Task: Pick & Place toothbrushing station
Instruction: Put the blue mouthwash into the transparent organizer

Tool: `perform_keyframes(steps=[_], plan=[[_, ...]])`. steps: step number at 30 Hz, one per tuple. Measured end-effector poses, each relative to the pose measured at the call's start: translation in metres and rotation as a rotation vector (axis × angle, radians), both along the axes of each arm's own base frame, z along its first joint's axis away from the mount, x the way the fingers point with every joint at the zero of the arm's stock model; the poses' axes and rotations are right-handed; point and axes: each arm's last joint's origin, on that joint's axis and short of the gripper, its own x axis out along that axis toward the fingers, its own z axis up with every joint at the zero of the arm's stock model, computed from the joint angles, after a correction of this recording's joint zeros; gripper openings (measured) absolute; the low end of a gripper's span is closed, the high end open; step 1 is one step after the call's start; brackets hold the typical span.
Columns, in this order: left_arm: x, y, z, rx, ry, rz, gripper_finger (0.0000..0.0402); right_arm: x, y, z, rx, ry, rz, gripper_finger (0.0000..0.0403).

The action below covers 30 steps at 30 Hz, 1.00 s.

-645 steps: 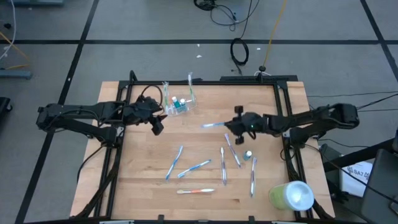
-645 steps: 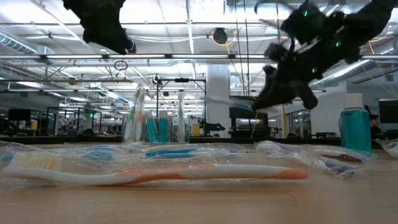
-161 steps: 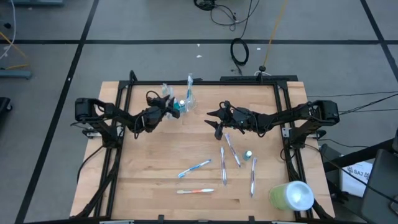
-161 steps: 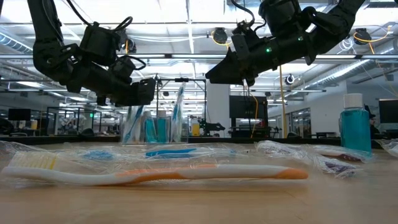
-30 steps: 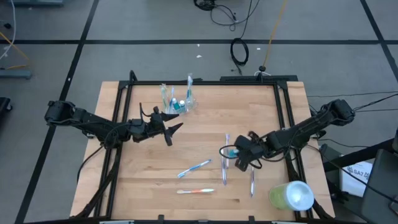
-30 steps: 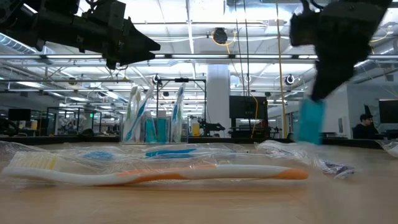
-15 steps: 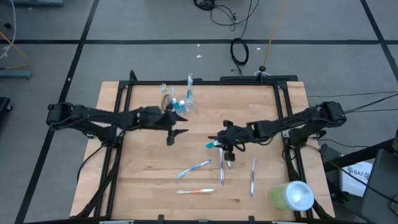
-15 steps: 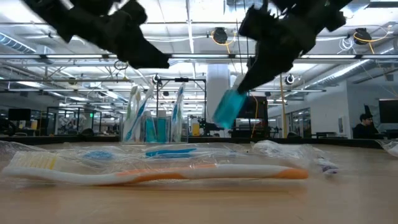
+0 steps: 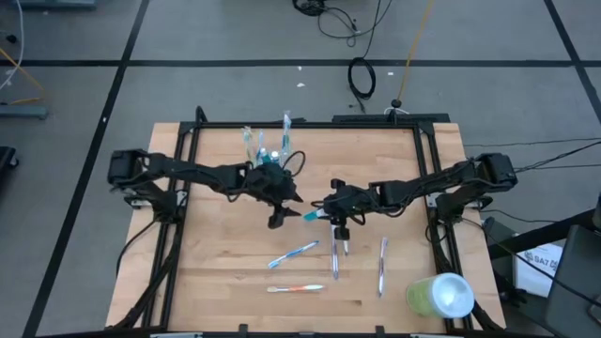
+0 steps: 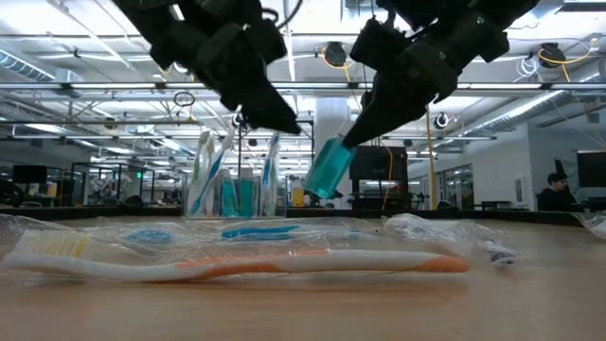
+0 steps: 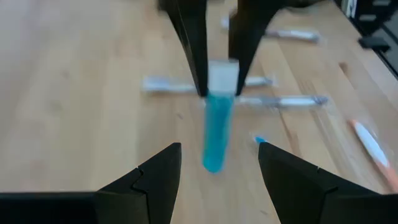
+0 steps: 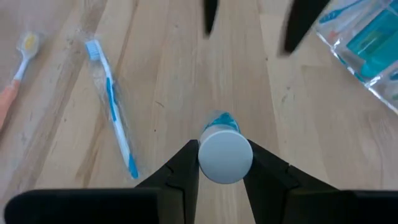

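The small blue tube with a white cap (image 10: 330, 167) hangs tilted in the air above the middle of the wooden tabletop (image 9: 216, 268), pinched at its cap end by the right tool (image 9: 325, 212), whose two dark fingers (image 12: 182, 171) are closed against the cap. From the right wrist view the round white cap faces the camera, squeezed between both fingers. The left tool (image 9: 285, 208) hovers just beside the tube's free end, spread wide and holding nothing; in the left wrist view the tube points toward the gap between its fingers (image 11: 152, 180). Behind the left tool, near the far edge, stands the small clear plastic cup (image 9: 269, 156) with toothbrushes upright in it. On the near half of the tabletop lie a blue wrapped toothbrush (image 9: 294, 253), an orange and white toothbrush (image 9: 296, 288) and a few more wrapped ones (image 9: 382, 266). A large lime-green cylinder with a white end (image 9: 439, 295) sits at the near right corner.
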Motion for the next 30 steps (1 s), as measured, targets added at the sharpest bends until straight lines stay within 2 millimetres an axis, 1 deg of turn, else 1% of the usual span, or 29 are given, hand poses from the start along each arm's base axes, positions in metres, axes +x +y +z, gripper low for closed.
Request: perform_keyframes(steps=[1, 4, 9, 12, 18, 24, 30], plan=[[0.003, 0.000, -0.005, -0.012, 0.004, 0.008, 0.0223, 0.000, 0.000, 0.000, -0.002, 0.001, 0.001, 0.0093], [0.011, 0.001, -0.013, -0.046, -0.014, 0.020, 0.0223, 0.000, 0.000, -0.001, -0.007, 0.003, 0.005, 0.0093], [0.020, -0.001, -0.022, -0.086, -0.051, -0.010, 0.0223, 0.002, 0.000, 0.001, -0.024, -0.020, 0.015, 0.0093], [0.021, -0.002, -0.023, -0.083, -0.055, -0.015, 0.0223, 0.003, 0.000, 0.002, -0.029, -0.038, 0.018, 0.0094], [0.024, -0.002, -0.019, -0.076, -0.108, -0.020, 0.0223, 0.005, 0.000, 0.006, -0.049, -0.082, 0.032, 0.0094], [0.023, -0.002, -0.019, -0.060, -0.106, -0.025, 0.0223, 0.008, -0.002, 0.011, -0.059, -0.140, 0.037, 0.0094], [0.023, -0.002, -0.019, -0.048, -0.104, -0.034, 0.0223, 0.009, -0.004, 0.012, -0.061, -0.154, 0.032, 0.0094]])
